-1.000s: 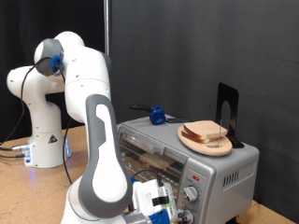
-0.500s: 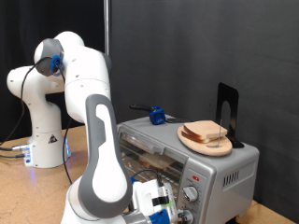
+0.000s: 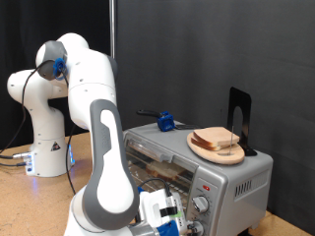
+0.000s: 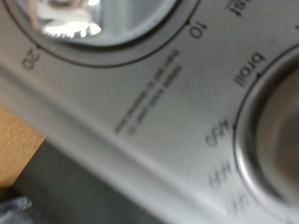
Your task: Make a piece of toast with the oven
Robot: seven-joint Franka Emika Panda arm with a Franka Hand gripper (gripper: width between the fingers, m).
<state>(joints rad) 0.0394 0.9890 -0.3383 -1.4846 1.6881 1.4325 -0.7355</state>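
Observation:
The silver toaster oven [image 3: 232, 183] stands at the exterior view's right, its glass door [image 3: 157, 162] facing left. A tan shape [image 3: 165, 173] shows behind the glass on the rack; I cannot tell if it is the piece of toast. My gripper [image 3: 169, 218] is low at the bottom of the exterior view, right at the oven's round knobs [image 3: 200, 206]. The wrist view is pressed close to the oven's control panel [image 4: 140, 112]: a timer knob [image 4: 93, 19] marked 10 and 20, and a temperature knob [image 4: 280, 131] marked broil and 450. A fingertip shows there at the top left, at the timer knob.
On top of the oven sit a round wooden plate [image 3: 234, 157] with a pile of bread slices [image 3: 217, 139], a small blue object [image 3: 165, 122] and a black upright stand [image 3: 239, 116]. The arm's white base [image 3: 44, 147] stands at the left on a wooden table [image 3: 30, 206].

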